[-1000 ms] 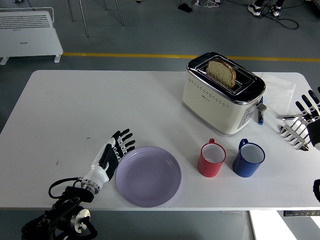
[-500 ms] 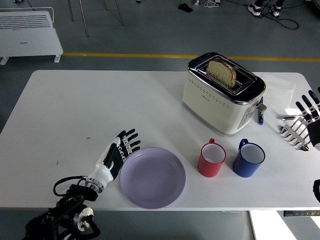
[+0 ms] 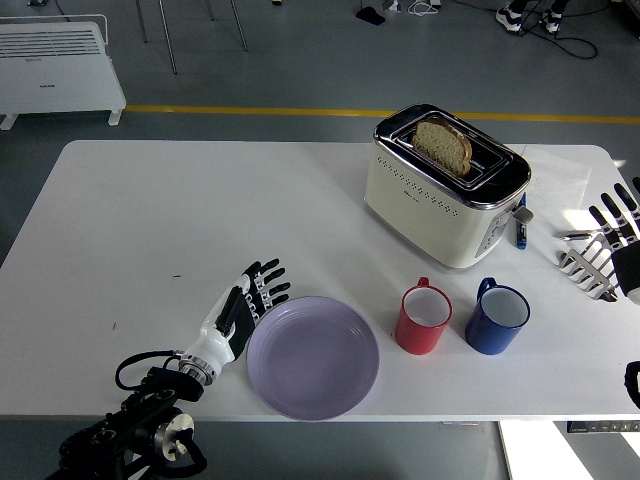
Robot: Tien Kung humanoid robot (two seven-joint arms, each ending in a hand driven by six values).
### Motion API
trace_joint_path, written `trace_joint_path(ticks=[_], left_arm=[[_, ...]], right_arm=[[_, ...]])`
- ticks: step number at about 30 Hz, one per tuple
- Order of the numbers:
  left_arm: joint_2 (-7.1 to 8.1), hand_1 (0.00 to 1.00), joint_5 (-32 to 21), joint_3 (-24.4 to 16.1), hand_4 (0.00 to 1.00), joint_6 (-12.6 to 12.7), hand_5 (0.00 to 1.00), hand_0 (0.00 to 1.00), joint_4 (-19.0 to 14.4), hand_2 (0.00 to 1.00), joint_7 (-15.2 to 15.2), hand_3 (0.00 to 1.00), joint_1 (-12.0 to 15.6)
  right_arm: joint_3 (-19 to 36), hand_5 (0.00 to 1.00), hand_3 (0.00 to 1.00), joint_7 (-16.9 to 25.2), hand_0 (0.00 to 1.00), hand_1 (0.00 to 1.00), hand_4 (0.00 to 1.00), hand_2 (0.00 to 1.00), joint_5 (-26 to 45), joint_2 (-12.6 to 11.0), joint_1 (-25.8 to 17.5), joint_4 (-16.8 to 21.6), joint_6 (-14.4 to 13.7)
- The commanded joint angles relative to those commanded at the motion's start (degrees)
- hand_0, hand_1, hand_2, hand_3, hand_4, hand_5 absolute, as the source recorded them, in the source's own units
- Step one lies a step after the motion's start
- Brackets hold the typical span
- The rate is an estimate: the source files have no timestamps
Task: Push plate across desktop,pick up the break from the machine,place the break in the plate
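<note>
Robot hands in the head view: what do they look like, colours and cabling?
The left hand has black fingers with white segments, a white wrist cuff, and a black cable looping to a black arm. The right hand shows black and white fingers at the picture's edge.

You are seeing a glossy red ceramic mug (image 3: 424, 318) sitting just left of a blue ceramic mug (image 3: 497, 317), both standing upright near the white table's (image 3: 180, 215) near edge.
</note>
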Motion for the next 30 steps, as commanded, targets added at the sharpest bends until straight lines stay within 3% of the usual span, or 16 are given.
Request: trace_joint_path(ticks=[11,16,20,24,27,30], left_arm=[[-0.7,0.839,0.2,0.0,0.571,0.28,0.998,0.806,0.34,0.916,-0.17,0.905,-0.97],[-1.02,0.835,2.12,-2.97,0.571,2.15,0.998,0.8,-0.42,0.914,-1.18,0.901,-0.17],[-1.02,0.835,6.77,-9.27,0.571,5.76,0.998,0.8,-2.57,0.914,-2.26,0.901,1.81],[-1.02,0.83,10.43,-15.25,0.571,7.41,0.998,0.786,-4.72,0.903,-2.13,0.89,3.28],[-1.02,0.83,14.45,-21.83,0.571,8.22,0.998,0.786,-8.15,0.903,-0.74,0.89,5.11],[-1.02,0.82,17.63,-28.37,0.573,7.42,0.998,0.78,-12.25,0.876,2.27,0.886,6.94]], right_arm=[[-0.17,0.618,0.72,-0.02,0.769,0.708,0.54,0.703,0.02,0.04,0.09,0.02,-0.02],[-0.09,0.618,0.72,-0.02,0.768,0.708,0.54,0.702,-0.02,0.04,0.21,0.13,-0.04],[-0.08,0.618,0.72,-0.05,0.768,0.708,0.54,0.702,-0.54,-0.21,0.29,0.93,-0.26],[-0.07,0.618,0.72,-0.11,0.768,0.708,0.54,0.702,-1.32,-0.53,0.5,1.74,-0.58],[-0.49,0.618,0.72,-0.34,0.768,0.708,0.54,0.702,-3.56,-1.4,1.13,3.22,-1.46],[-1.79,0.617,0.72,-0.39,0.769,0.709,0.539,0.702,-7.46,-3.1,2.65,5.06,-3.68]])
